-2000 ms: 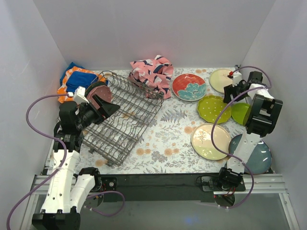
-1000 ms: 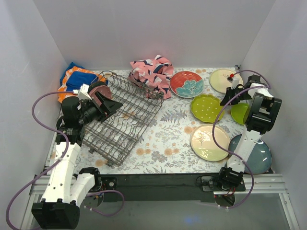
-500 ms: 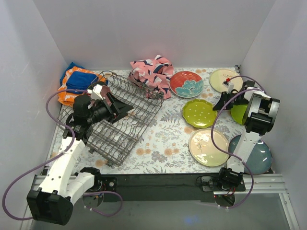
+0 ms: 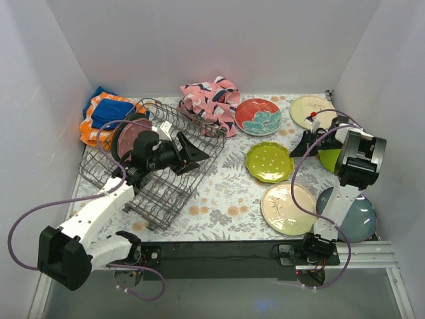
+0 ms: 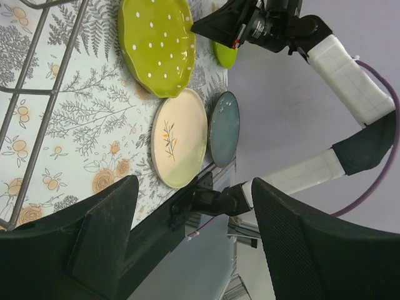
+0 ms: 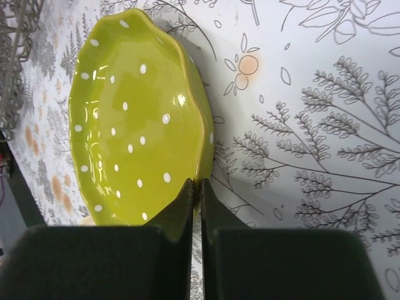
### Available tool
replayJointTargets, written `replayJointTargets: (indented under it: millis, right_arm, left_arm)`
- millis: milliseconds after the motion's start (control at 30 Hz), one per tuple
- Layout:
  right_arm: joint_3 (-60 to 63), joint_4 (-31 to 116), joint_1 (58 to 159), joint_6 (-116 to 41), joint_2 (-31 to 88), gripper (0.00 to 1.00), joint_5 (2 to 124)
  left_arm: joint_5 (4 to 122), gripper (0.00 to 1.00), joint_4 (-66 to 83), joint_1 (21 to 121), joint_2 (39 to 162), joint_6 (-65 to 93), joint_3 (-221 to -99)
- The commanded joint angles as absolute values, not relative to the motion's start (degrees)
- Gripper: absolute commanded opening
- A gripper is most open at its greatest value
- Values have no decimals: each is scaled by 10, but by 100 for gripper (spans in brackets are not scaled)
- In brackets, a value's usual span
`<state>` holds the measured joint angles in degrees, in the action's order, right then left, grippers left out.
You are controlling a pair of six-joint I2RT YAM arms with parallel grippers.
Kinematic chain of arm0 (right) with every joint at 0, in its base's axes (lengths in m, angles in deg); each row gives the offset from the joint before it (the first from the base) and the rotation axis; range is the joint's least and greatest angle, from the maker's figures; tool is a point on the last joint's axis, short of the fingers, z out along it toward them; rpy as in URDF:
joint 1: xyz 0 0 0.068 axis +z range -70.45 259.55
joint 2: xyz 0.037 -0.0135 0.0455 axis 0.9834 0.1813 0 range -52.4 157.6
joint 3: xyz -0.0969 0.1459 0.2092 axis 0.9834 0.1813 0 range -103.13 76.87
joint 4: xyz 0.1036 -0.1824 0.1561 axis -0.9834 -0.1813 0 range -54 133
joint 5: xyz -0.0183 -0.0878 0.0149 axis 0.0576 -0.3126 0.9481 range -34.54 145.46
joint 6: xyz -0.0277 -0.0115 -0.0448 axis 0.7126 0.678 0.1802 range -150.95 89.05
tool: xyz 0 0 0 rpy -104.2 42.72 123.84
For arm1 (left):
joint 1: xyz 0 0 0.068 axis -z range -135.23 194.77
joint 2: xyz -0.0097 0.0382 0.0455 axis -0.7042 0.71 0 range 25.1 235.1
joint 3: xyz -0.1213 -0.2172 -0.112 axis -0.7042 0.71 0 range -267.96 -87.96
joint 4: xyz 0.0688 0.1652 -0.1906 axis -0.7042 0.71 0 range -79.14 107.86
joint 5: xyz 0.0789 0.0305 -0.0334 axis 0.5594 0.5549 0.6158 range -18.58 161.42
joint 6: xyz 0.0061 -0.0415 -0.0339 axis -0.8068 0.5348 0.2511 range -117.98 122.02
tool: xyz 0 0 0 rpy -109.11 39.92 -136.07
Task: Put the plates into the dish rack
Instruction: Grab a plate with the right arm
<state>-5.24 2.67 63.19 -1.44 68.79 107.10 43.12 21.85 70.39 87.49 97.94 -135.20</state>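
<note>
Green plate [image 4: 269,161] has slid toward the rack [image 4: 174,194] and now lies flat near its right side, not touching. The right gripper [image 6: 200,187], fingers pressed together and empty, is at its rim. Left gripper [image 4: 198,150] has swung over the rack, jaws wide and empty, with a mauve plate [image 4: 125,135] and a dark one standing at the rack's far-left end. So probably two are loaded and the next is being fed into reach. Green plate: glossy, scalloped, white-dotted.

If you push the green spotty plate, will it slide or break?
The green spotty plate looks shiny and glazed, so it probably slides easily on the flat tablecloth. It seems stiff ceramic; its wavy rim might chip if bumped hard.
</note>
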Motion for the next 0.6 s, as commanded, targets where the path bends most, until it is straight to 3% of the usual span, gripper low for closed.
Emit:
replayJointTargets:
  millis: [0, 333, 367, 500, 567]
  right_arm:
    - [-45, -10, 639, -55, 641, 1, 1151]
    - [-22, 18, 666, -56, 607, 2, 1037]
    - [-23, 21, 666, -59, 604, 6, 1033]
    - [-37, 33, 668, -55, 591, 39, 1013]
    - [-48, 32, 678, -51, 594, 46, 987]
  left_arm:
    - [476, 71, 200, 744, 903, 992, -1373]
    - [523, 70, 198, 816, 992, 992, -1420]
    - [527, 70, 199, 825, 998, 993, -1424]
    - [540, 69, 207, 848, 1030, 987, -1443]
    - [547, 69, 209, 858, 1046, 987, -1450]
